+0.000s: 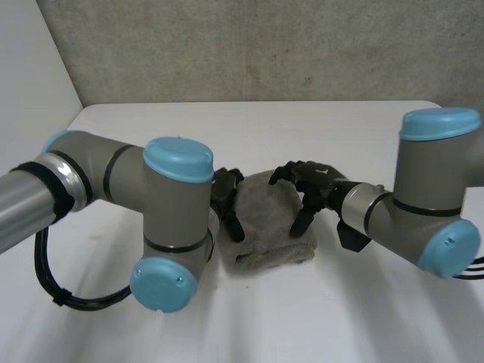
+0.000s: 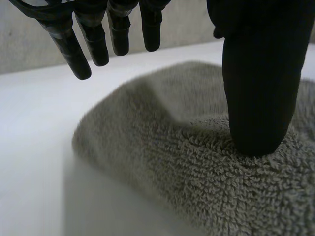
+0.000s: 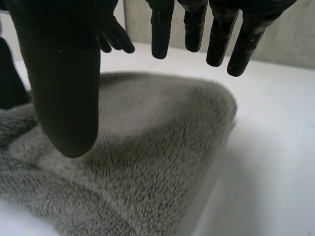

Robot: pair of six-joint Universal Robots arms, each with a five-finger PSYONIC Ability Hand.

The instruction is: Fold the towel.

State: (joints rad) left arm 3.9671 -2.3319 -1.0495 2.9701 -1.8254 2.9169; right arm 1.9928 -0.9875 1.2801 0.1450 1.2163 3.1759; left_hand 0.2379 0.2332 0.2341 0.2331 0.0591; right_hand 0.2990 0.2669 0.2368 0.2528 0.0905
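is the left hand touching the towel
Touching. Left wrist view: the thumb of the left hand presses into the towel; its fingers hang above.

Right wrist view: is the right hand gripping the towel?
No, the right hand hangs open above the towel, fingers straight and clear of it.

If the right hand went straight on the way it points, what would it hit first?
Most likely the towel: the right hand hangs open just above it, thumb over the cloth. Nothing lies between; the gap is hard to judge.
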